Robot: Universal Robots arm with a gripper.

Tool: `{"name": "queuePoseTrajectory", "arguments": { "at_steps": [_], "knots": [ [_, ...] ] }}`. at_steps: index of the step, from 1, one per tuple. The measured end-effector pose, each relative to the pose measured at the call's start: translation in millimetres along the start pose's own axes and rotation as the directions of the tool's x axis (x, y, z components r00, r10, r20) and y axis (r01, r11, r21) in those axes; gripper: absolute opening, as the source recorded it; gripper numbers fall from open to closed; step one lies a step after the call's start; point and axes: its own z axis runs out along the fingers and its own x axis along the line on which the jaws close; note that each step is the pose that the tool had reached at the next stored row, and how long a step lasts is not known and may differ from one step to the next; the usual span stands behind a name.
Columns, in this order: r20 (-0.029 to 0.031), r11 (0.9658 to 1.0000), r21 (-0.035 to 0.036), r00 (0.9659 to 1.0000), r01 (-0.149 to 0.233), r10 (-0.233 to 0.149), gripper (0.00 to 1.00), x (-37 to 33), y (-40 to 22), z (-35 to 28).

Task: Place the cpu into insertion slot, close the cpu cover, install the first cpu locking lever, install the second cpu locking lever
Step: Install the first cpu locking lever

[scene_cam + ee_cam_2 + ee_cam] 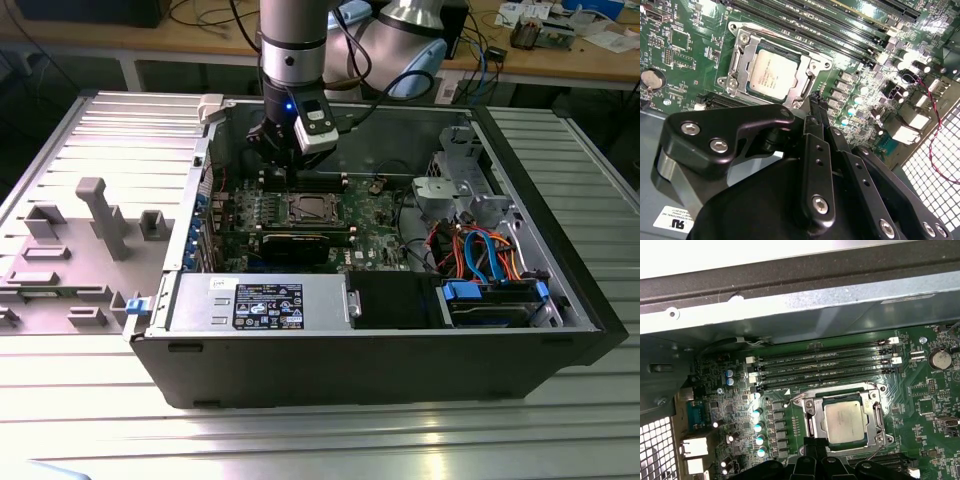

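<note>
Inside the open computer case (350,365) on the slatted tabletop (300,440), the arm reaches down over the green circuit board (930,405). The cpu (844,421) sits flat in the insertion slot (305,208), silvery top up, square to the rim. The cpu cover (879,415) lies down around it, chip showing through the window; in both wrist views the frame looks flush, not tilted. The tool (815,100) hovers just beside a socket corner on the capacitor side. Its fingers (816,150) are drawn together at the tips, nothing visible between them. Contact with the socket: cannot tell, the tips hide the spot. A thin wire rod (874,450) slants off the socket corner near the tool, probably one locking lever; latched or free, unclear. Judgement: placing and cover-closing read as done, so the work stands at the lever stage, roughly mid-task. Lever work here calls for a fine, low approach: tips onto a thin wire, a sideways sweep under its catch, a firm press down without skating onto the cover or the chip. Small capacitors (757,427) stand near one side of the socket, so there is little room for a wide path.
</note>
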Motion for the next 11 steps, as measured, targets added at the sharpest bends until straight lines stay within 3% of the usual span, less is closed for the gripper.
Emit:
{"name": "queuePoseTrajectory", "arguments": {
  "at_steps": [11],
  "knots": [
    [0.0001, 1.0, -0.0001, 1.0, 0.002, -0.002, 0.11, 0.4, 0.0, 0.0]
  ]
}}
